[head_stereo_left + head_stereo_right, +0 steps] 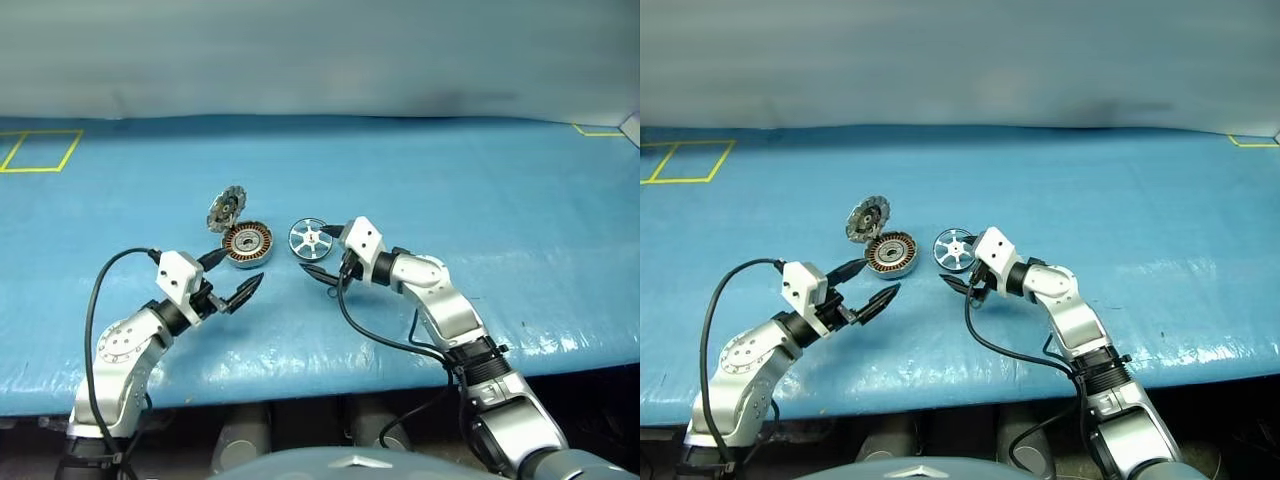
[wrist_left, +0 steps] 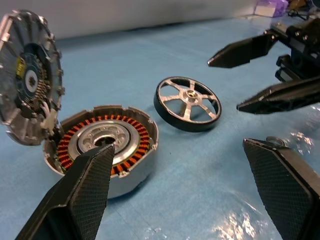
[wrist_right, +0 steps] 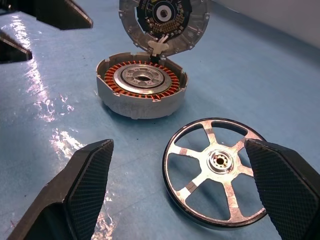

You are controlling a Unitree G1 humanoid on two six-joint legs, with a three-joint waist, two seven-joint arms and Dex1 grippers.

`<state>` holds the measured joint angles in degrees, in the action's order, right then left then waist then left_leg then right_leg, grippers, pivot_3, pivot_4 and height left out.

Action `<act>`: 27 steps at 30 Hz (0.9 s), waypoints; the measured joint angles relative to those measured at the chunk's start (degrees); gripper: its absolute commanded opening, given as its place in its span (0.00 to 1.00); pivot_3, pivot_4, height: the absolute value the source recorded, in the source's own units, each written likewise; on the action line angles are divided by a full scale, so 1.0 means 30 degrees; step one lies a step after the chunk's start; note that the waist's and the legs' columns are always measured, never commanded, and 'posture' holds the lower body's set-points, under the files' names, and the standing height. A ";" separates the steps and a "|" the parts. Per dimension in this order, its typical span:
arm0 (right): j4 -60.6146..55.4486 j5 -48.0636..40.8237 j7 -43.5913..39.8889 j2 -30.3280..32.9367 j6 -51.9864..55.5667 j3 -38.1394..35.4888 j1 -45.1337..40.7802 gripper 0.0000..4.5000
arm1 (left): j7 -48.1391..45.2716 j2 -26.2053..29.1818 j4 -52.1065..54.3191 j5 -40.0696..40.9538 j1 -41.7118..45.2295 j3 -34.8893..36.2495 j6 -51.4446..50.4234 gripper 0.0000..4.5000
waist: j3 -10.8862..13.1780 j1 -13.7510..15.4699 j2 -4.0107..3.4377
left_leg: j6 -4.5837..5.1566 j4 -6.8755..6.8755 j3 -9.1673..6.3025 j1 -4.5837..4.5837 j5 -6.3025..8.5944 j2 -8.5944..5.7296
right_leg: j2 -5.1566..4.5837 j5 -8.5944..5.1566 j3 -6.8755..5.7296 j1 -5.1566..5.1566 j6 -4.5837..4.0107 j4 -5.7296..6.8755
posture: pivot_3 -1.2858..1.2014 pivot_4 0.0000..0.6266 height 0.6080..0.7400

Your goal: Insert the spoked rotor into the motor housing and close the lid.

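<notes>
Nearest the head camera, both arms reach up from the bottom of the frame over the blue table [image 1: 520,200]. Left of centre, the left gripper [image 1: 232,278] stands wide open and empty, just below the motor housing [image 1: 247,244], whose copper windings face up. Right of centre, the right gripper [image 1: 325,252] is also spread wide and holds nothing, its fingers flanking the spoked rotor [image 1: 309,238], which lies tilted on the table just right of the housing and apart from it. At the housing's upper-left edge the lid [image 1: 226,209] stands tilted open, seemingly hinged there. Nothing looks done yet: grasping, inserting and closing all remain.
</notes>
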<state>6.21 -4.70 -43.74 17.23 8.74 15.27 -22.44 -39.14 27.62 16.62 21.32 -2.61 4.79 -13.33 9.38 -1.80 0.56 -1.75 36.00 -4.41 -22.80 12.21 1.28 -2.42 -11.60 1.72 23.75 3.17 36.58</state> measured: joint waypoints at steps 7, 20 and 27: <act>-0.0715 -0.0007 0.0448 -0.0325 -0.0134 0.0047 0.0993 1.00 | -0.2059 0.3210 -0.1149 -0.1518 0.3472 -0.1373 -0.0476 1.00 | 0.0005 -0.0156 -0.0008 | 0.0000 -0.0020 0.0015 0.0017 0.0000 0.0000 | 0.0003 -0.0004 0.0016 0.0015 -0.0005 0.0028 | 0.52 0.24 1.00; -0.3236 -0.0203 0.1295 0.0650 0.0457 -0.0805 0.3185 1.00 | -0.7536 0.5968 -0.6300 -0.4610 0.9149 -0.5432 0.0151 1.00 | 0.0046 -0.0159 0.0034 | 0.0000 -0.0015 0.0017 0.0015 0.0000 0.0005 | 0.0012 -0.0013 0.0018 0.0029 -0.0014 0.0054 | 0.52 0.24 1.00; -0.3267 -0.0157 0.1807 0.0552 0.0462 -0.0814 0.3277 1.00 | -0.8715 0.5412 -0.9672 -0.5854 1.0537 -0.6563 0.1221 1.00 | 0.0061 -0.0142 0.0052 | 0.0001 -0.0016 0.0014 -0.0005 0.0000 0.0004 | 0.0012 -0.0014 0.0018 0.0036 -0.0013 0.0052 | 0.52 0.24 1.00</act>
<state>-3.59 -5.17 -38.32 18.88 10.13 12.83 -12.61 -65.29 43.85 -12.39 3.76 29.00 -14.90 -9.67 9.56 -2.23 0.71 -1.74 35.95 -4.36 -22.81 12.21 1.29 -2.38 -11.64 1.77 23.86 3.13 36.73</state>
